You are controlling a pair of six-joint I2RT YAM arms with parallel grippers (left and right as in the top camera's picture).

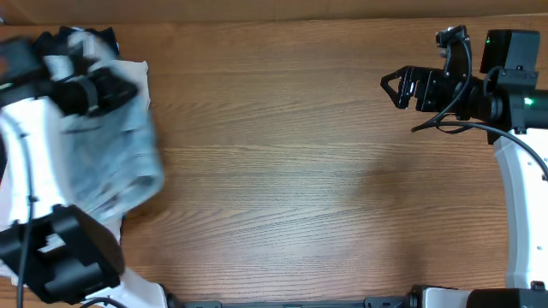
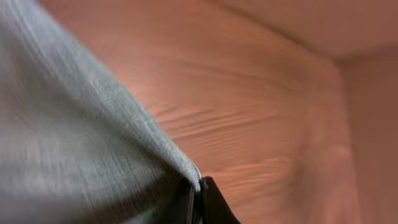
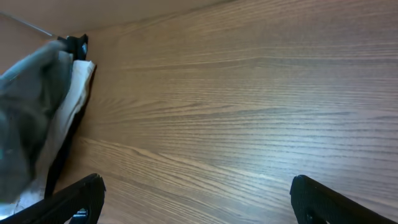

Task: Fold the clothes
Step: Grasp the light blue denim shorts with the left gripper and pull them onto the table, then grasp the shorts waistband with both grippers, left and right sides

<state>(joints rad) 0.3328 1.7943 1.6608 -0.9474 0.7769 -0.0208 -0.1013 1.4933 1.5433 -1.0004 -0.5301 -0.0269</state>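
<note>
Left gripper [image 2: 197,190] is clamped tight on the denim shorts [image 1: 116,158], a blurry bundle over at 9 o'clock on the table [image 1: 282,171]. Right gripper [image 1: 396,87] sits up at 2 o'clock, jaws spread wide, nothing in them, well apart from the shorts.

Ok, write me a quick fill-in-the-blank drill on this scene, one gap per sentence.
1. The left gripper is ___ on the denim shorts.
2. The right gripper is ___ and holds nothing.
3. The table has a bare top of ___.
Missing words: shut; open; wood.
</note>
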